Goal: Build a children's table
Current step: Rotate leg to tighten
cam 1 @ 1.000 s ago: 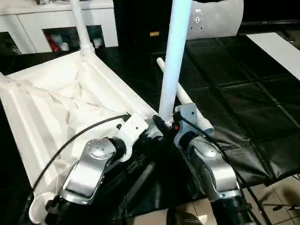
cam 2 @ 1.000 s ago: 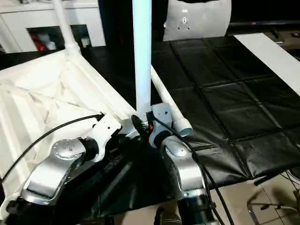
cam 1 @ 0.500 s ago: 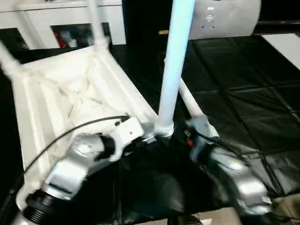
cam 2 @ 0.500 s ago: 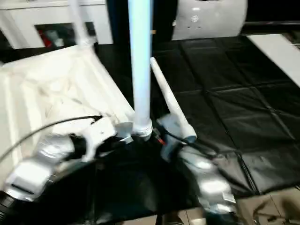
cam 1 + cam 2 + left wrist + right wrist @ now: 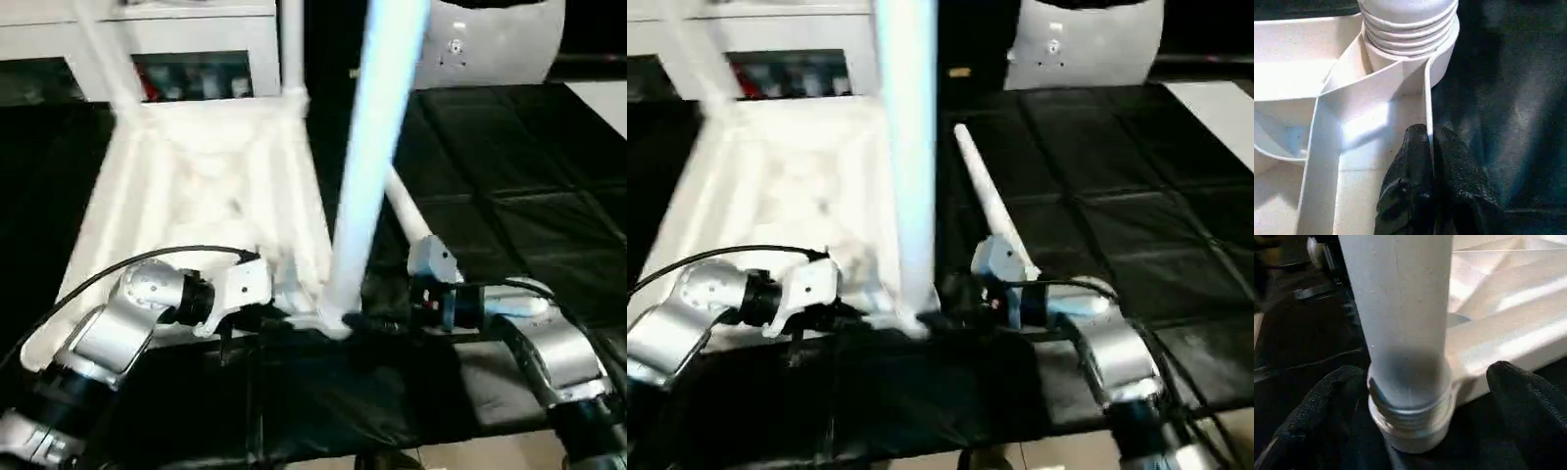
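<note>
The tabletop point(image 5: 196, 186) lies underside up on the black-covered bench point(image 5: 509, 166), two legs already standing at its far corners. A third leg point(image 5: 367, 166) stands upright in the near corner socket point(image 5: 1415, 46), its threaded end sitting in the ring. The left claw point(image 5: 1430, 147) is clenched on the thin rim wall of the tabletop just beside that socket, one finger on each side. The right claw point(image 5: 1415, 396) is released, its fingers point(image 5: 1528, 396) spread to either side of the leg's base, apparently not touching it. A fourth leg point(image 5: 985, 206) lies on the bench beside the tabletop.
</note>
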Robot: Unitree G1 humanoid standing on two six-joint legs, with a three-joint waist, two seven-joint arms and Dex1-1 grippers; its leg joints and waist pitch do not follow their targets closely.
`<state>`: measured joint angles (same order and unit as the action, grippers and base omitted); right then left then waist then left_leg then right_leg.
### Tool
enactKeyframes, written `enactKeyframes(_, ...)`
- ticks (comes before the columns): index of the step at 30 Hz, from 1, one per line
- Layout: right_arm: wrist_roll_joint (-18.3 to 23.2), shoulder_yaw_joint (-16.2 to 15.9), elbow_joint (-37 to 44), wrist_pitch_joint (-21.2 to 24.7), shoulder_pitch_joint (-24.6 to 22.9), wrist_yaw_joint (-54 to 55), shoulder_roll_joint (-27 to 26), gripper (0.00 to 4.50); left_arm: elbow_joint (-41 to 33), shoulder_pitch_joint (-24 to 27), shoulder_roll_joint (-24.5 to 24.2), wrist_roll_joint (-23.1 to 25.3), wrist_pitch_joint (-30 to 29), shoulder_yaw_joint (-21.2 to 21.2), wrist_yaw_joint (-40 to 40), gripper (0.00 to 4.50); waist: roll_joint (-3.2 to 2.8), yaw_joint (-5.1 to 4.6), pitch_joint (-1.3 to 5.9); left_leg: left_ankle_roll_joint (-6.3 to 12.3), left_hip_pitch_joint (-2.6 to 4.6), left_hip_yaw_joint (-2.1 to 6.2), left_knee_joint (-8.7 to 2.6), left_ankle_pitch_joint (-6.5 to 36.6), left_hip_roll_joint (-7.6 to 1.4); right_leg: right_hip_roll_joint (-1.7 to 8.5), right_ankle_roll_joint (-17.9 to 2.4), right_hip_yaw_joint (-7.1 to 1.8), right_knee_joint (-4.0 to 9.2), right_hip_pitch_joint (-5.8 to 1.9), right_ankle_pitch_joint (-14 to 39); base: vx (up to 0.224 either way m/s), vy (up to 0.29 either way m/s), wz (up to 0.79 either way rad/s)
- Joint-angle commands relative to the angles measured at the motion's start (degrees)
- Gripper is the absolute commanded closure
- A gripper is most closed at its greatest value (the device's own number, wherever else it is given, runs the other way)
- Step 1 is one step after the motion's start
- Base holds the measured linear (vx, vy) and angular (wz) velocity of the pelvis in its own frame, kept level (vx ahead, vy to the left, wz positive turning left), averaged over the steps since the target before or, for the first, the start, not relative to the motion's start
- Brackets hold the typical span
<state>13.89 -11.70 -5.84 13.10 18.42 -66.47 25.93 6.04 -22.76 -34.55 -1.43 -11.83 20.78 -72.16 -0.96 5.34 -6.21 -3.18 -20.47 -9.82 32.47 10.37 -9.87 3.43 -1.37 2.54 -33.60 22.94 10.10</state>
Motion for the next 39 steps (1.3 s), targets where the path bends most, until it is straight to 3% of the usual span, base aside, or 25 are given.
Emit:
enactKeyframes(1,-0.2,-0.8,-1.6,-1.4,1.1,-1.9,0.8,0.34,1.2,0.0,0.2,0.7,1.7,4.2,-3.8,4.50,-0.46,-0.11,3.85,3.37,0.45,0.71,-3.43,11.0,-3.14,4.62,-14.9,-2.74,3.12,-2.76,9.2,0.000,0.000,0.00)
enactKeyframes(7,-1.3,-2.7,-5.4,-3.6,3.6,-4.3,0.5,0.83,4.4,-2.2,0.9,1.6,4.8,5.6,-5.5,4.50,-0.46,0.19,3.63,2.52,0.43,0.80,-3.51,12.4,-3.13,4.61,-14.0,-2.75,3.35,-2.66,13.5,0.000,0.000,0.00)
enactKeyframes(18,-0.9,-4.7,-9.4,-4.8,6.4,-7.4,-1.4,1.82,6.6,-3.4,1.2,1.7,7.2,6.5,-7.4,4.50,-0.69,0.73,3.58,2.63,0.37,0.82,-3.58,12.2,-3.35,4.62,-14.8,-2.67,3.05,-2.50,11.3,0.000,0.000,0.00)
enactKeyframes(22,-0.9,-5.3,-10.0,-4.4,6.9,-8.8,-1.6,1.86,7.3,-3.5,1.1,2.0,7.9,6.6,-7.8,4.50,-0.57,0.71,3.47,2.37,0.44,0.81,-3.69,13.3,-3.33,4.75,-14.1,-2.75,3.40,-2.45,14.5,0.000,0.000,0.00)
enactKeyframes(26,-0.3,-5.3,-9.5,-3.6,6.6,-9.4,-1.4,1.87,7.5,-3.5,0.9,2.0,7.6,6.3,-7.5,4.50,-0.60,0.74,3.52,2.35,0.44,0.81,-3.73,12.8,-3.40,4.69,-14.0,-2.75,3.33,-2.43,13.5,0.000,0.000,0.00)
enactKeyframes(28,0.8,-5.1,-7.8,-1.8,5.2,-9.3,-1.3,1.87,7.3,-3.2,1.0,2.0,6.4,5.5,-6.0,4.50,-0.67,0.74,3.52,2.46,0.40,0.78,-3.71,12.5,-3.39,4.58,-14.4,-2.76,3.25,-2.48,12.5,0.000,0.000,0.00)
enactKeyframes(29,1.4,-5.0,-6.4,-0.6,4.2,-8.7,-1.4,1.87,6.9,-2.8,1.2,1.6,5.0,4.8,-5.0,4.50,-1.09,0.86,3.44,2.40,0.44,0.83,-3.73,12.8,-3.42,4.63,-14.4,-2.76,3.29,-2.38,12.7,0.000,0.000,0.00)
enactKeyframes(31,2.9,-4.4,-1.5,3.1,0.0,-4.4,-2.9,1.87,4.6,-1.6,2.4,1.0,-0.8,2.5,0.0,4.50,-0.94,0.92,3.34,2.37,0.44,0.80,-3.82,13.2,-3.47,4.61,-14.2,-2.79,3.35,-2.38,12.4,0.000,0.000,0.00)
enactKeyframes(32,2.9,-4.4,-1.5,3.1,0.0,-4.4,-2.9,1.88,4.6,-1.6,2.4,1.0,-0.8,2.5,0.0,4.50,-0.86,0.89,3.39,2.19,0.43,0.76,-3.92,12.7,-3.56,4.60,-14.1,-2.89,3.25,-2.50,11.9,0.000,0.000,0.00)
enactKeyframes(33,2.4,-4.1,1.1,5.1,-2.6,0.7,-4.9,1.88,2.7,-0.7,4.0,0.0,-4.3,0.7,3.5,4.50,-1.03,0.83,3.23,2.45,0.28,0.88,-3.92,12.6,-3.40,4.62,-14.0,-2.84,3.32,-2.39,12.5,0.000,0.000,0.00)
enactKeyframes(35,0.4,-4.1,2.6,5.4,-5.1,6.8,-7.8,1.89,0.4,0.2,5.9,-0.4,-8.0,-0.7,7.2,4.50,-1.20,0.59,2.63,1.66,0.14,0.91,-4.38,15.1,-3.38,4.69,-12.7,-2.93,3.96,-2.17,17.3,0.000,0.000,0.00)
enactKeyframes(37,-0.9,-4.2,3.2,6.1,-6.6,11.5,-10.4,1.89,-1.1,0.7,7.5,-0.1,-10.6,-1.4,10.2,4.50,-0.99,-0.02,2.00,0.18,0.41,1.29,-4.85,19.8,-3.01,4.81,-9.1,-2.85,4.98,-1.80,29.0,0.000,0.000,0.00)
enactKeyframes(38,-1.4,-4.2,3.4,6.8,-7.3,13.8,-11.9,1.89,-1.9,1.0,8.7,-0.1,-12.2,-1.8,11.9,4.50,-1.05,-0.20,1.83,-0.17,0.65,1.39,-4.92,21.3,-2.93,4.84,-8.0,-2.82,5.35,-1.52,32.3,0.000,0.000,0.00)
enactKeyframes(39,-1.9,-4.2,3.7,7.6,-7.9,16.6,-13.7,1.89,-2.8,1.2,10.3,-0.2,-14.1,-2.3,14.0,4.50,-0.95,-0.70,1.55,-0.59,1.18,1.69,-4.88,23.9,-2.69,5.05,-5.6,-2.72,6.28,-1.04,39.1,0.000,0.000,0.00)
